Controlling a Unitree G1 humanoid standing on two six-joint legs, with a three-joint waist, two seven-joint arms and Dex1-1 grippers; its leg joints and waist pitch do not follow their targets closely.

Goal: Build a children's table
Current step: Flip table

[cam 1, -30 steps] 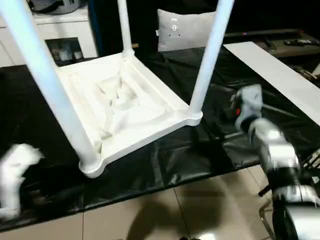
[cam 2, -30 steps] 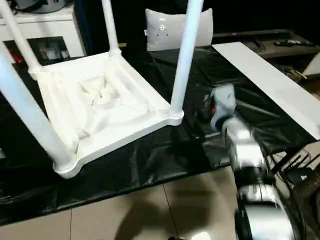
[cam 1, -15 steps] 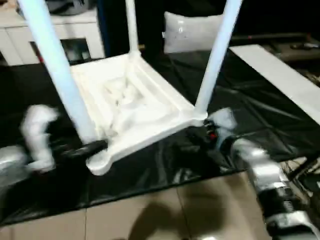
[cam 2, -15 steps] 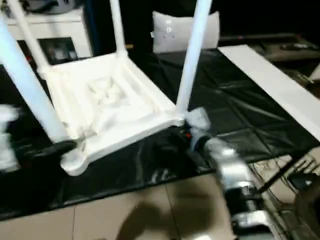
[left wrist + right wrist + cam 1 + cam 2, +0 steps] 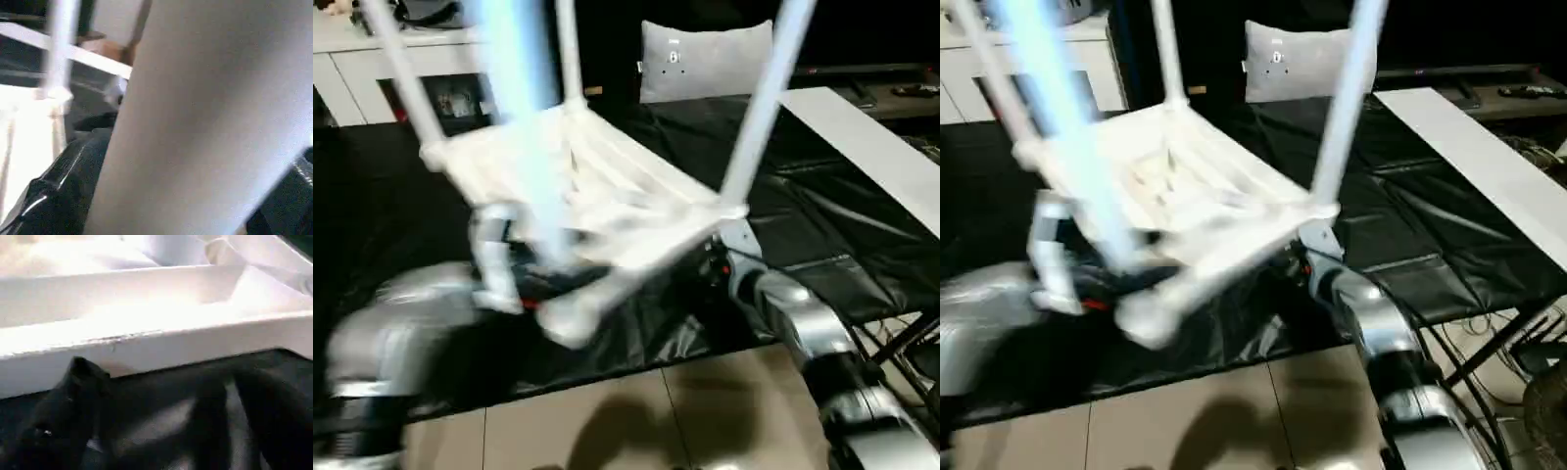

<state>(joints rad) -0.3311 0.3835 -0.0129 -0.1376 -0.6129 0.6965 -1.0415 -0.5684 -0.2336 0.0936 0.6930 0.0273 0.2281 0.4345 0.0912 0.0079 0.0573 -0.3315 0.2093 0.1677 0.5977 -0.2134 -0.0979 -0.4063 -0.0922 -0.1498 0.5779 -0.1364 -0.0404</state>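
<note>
The children's table (image 5: 1185, 196) is lying upside down on the black sheet (image 5: 1430, 225), its four legs (image 5: 1342, 108) already standing in the corner sockets, and its near edge is tilting up off the sheet. So the leg-fitting looks done; the step in hand, as I judge it, is turning the table over onto its feet.

The left gripper (image 5: 524, 279) is reaching in at the table's near-left corner, close beside the leg there (in the left wrist view that leg (image 5: 205, 117) is looming right against the camera). Its fingers are standing wide apart, and I cannot tell whether they are bearing on the plastic.

The right gripper (image 5: 1295, 262) is sitting under the table's near-right corner, below the rim (image 5: 146, 338), fingers also spread wide; nothing is clamped between them.

Behind the table, the grey cushion (image 5: 1307, 59) and the white cabinet (image 5: 969, 69) are standing well apart from it.

The next move is calling for both grippers to keep lifting the near edge evenly, since open fingers only prop the rim and the smooth top could slide away on the sheet.
</note>
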